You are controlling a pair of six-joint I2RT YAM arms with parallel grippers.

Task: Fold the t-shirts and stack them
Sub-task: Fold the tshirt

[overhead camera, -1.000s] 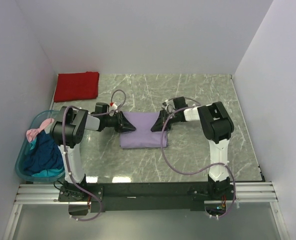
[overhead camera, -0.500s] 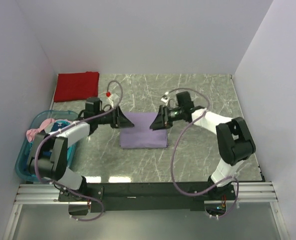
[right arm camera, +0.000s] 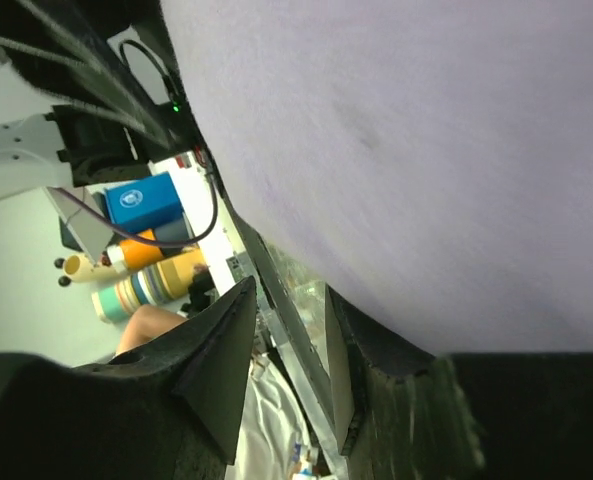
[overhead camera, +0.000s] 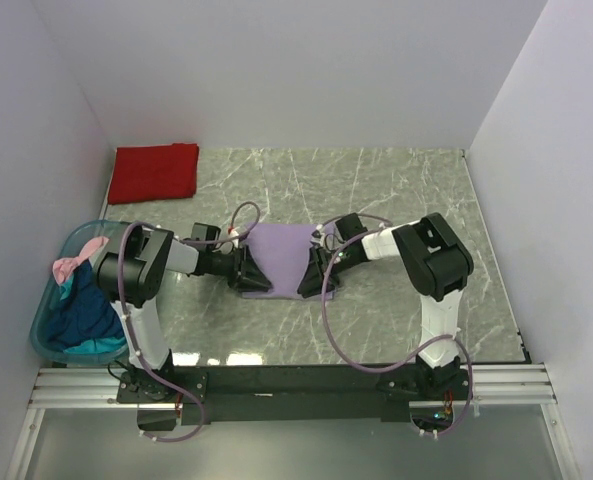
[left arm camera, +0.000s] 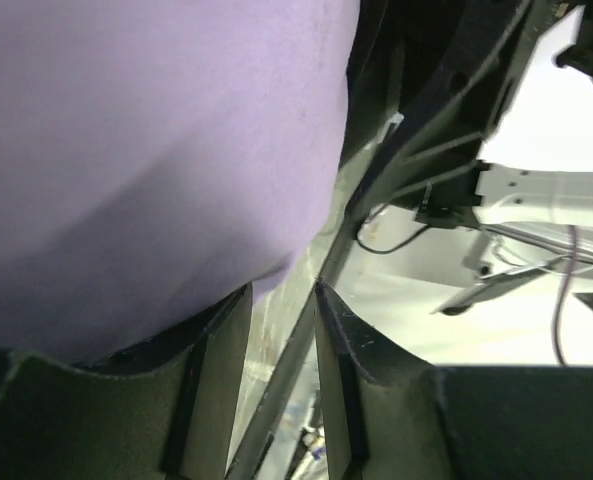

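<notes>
The light purple t-shirt [overhead camera: 279, 255] lies folded on the marble table, its near part partly covered by my grippers. My left gripper [overhead camera: 251, 275] is low at its near-left edge and my right gripper [overhead camera: 309, 280] at its near-right edge. In the left wrist view the purple cloth [left arm camera: 156, 150] lies over the outside of one finger; the left gripper [left arm camera: 283, 288] has its jaws apart with nothing between them. The right wrist view shows the same: cloth [right arm camera: 426, 150] over one finger, the right gripper [right arm camera: 288, 288] open and empty. The red t-shirt [overhead camera: 156, 172] lies folded at the back left.
A translucent teal tub [overhead camera: 76, 352] stands at the left edge beside the left arm, holding a pink shirt [overhead camera: 76, 262] and a dark blue shirt [overhead camera: 88, 312]. White walls close in the back and both sides. The arm cables loop above the table.
Both grippers have come nearer, from the shirt's upper side edges to its near side edges. The purple shirt's near part has stayed square.
</notes>
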